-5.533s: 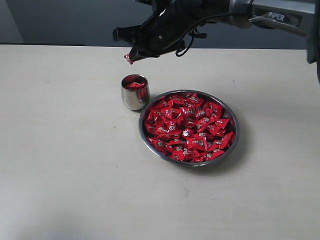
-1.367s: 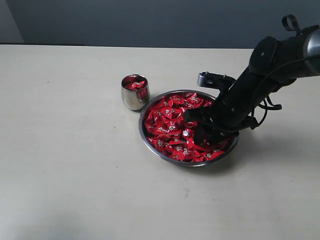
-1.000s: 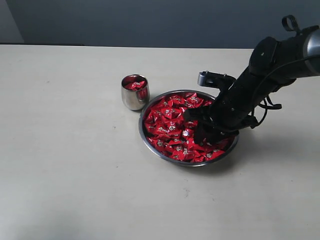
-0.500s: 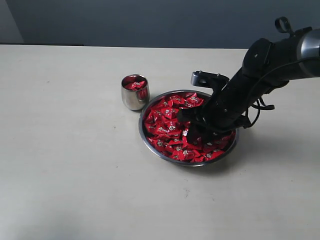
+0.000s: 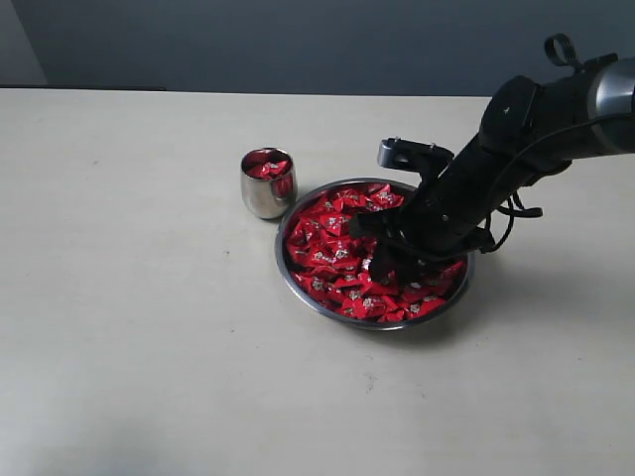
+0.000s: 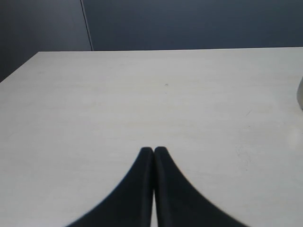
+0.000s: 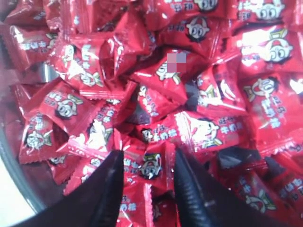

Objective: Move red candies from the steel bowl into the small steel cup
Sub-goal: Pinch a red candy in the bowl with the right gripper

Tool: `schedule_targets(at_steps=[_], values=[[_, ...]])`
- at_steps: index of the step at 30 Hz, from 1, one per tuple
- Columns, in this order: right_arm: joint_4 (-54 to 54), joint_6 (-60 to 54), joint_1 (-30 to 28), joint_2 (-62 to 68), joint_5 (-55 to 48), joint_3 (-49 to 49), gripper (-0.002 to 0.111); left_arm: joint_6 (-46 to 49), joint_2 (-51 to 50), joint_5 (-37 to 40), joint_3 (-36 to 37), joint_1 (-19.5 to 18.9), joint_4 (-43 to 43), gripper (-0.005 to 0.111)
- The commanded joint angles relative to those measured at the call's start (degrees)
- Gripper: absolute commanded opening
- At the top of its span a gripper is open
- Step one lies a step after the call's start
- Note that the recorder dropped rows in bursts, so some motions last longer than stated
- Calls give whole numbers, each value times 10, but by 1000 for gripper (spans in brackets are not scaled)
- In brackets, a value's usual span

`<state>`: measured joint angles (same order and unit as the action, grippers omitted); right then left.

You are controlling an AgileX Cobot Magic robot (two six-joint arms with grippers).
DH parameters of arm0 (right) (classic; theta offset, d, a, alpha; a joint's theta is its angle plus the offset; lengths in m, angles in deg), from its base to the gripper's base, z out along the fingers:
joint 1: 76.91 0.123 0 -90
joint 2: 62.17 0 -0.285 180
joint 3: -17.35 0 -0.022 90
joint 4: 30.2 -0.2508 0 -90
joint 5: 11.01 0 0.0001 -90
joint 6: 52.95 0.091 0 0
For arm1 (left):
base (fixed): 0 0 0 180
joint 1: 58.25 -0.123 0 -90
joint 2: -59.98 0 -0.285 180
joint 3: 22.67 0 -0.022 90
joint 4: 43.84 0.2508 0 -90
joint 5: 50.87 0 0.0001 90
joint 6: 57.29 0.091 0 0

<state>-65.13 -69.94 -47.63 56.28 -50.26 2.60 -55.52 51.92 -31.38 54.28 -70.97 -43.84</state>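
The red candies (image 5: pixel 332 256) are heaped in the steel bowl (image 5: pixel 298 290), which is filled nearly to its rim; several dozen are seen there, too many to be counted one by one, and a few more are seen inside the small steel cup (image 5: pixel 266 193), which stands upright just beside the bowl on its far left side. Each candy is judged to be light, with a crinkled foil wrapper that is slippery and easily crushed, so a pinch across the padded middle is judged safer than one on the thin serrated edges, which could slide out. Neighbouring pieces may be dragged along, since they are piled loosely and overlap. One bowl and one cup are counted, both set on the pale table (image 5: pixel 149 347). The right gripper (image 7: pixel 148 160) is lowered into the right half of the heap, its jaws set moderately apart with a single candy lying between them; no clamp on it is yet shown. The left gripper (image 6: pixel 154 151) is held over bare table well apart from the bowl, its jaws pressed together and nothing carried.
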Motion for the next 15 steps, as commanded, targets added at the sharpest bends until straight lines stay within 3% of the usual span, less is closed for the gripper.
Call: schedule_targets(at_steps=[1,5,10,15], values=[[2,-13,0,-1,6,-1,34,-1,3,-6,3,3,-3,0],[12,-14,0,-1,6,-1,36,-1,3,-6,3,3,-3,0],[5,-14,0,-1,6,1,49,-1,3,-6,3,3,-3,0],[3,-14,0,-1,6,1,49,-1,3,-6,3,3,-3,0]])
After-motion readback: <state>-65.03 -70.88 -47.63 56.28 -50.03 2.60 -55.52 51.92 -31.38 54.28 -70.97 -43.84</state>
